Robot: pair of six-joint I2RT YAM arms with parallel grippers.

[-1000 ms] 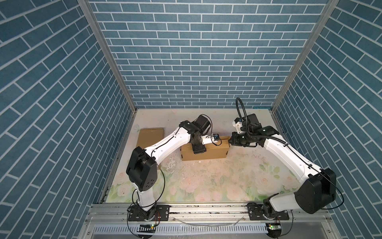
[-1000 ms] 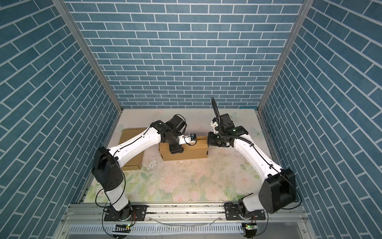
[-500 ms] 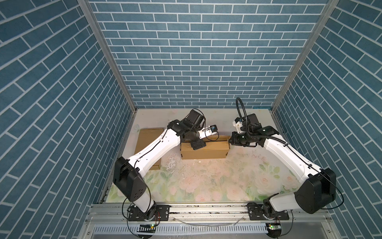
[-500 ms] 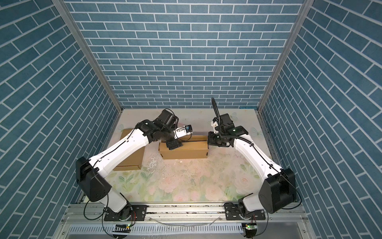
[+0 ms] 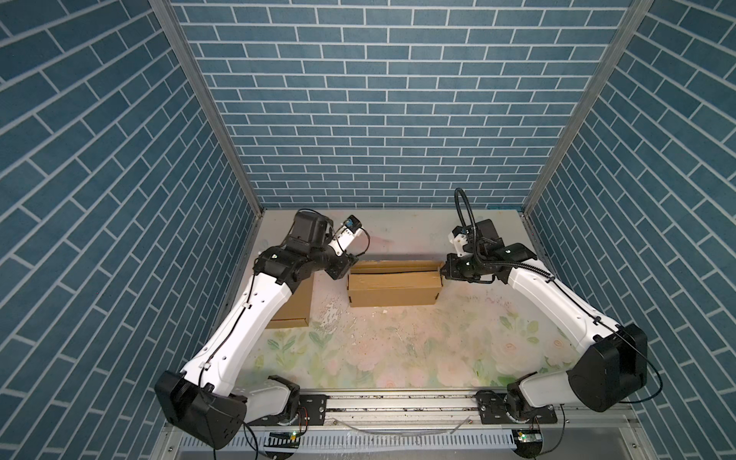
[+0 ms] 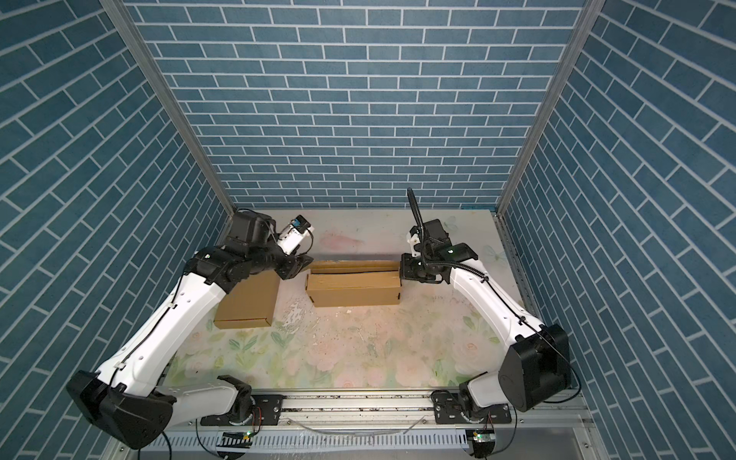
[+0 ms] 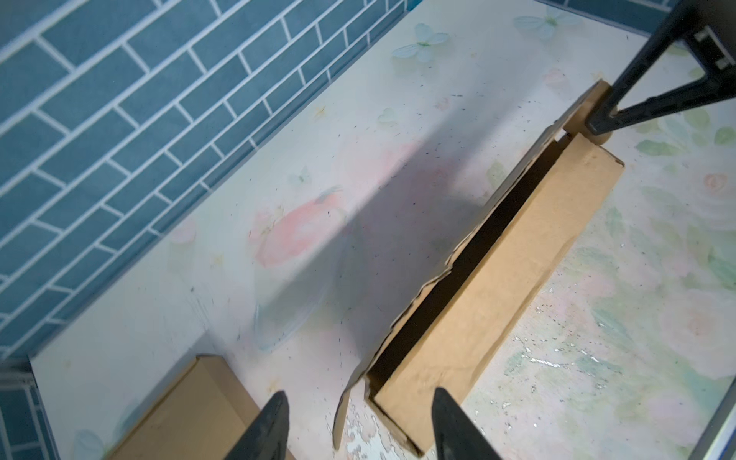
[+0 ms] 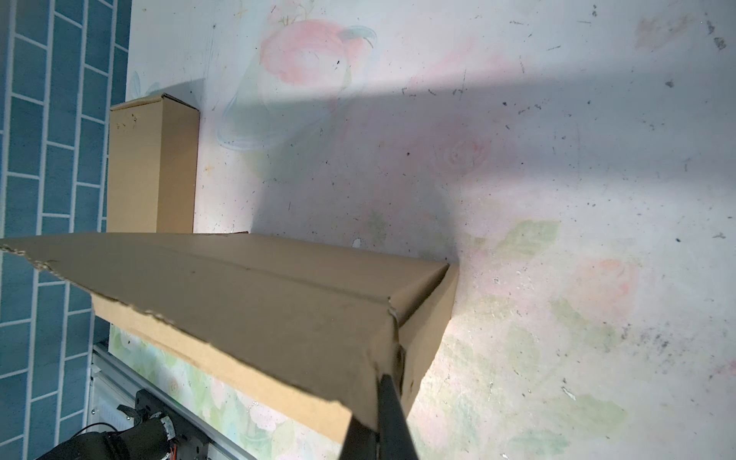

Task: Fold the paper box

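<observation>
Your right gripper (image 5: 442, 274) is clenching 1 end of the long brown cardboard box (image 5: 392, 284), its axis running toward your released left gripper (image 7: 360, 402) just beside the other end.

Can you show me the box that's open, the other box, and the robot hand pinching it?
open paper box (image 5: 392, 298): in a top view, front wall.
second cardboard box (image 6: 249, 298): in a top view, top face.
right end effector (image 7: 598, 120): left wrist view, closed fingertips.
</observation>
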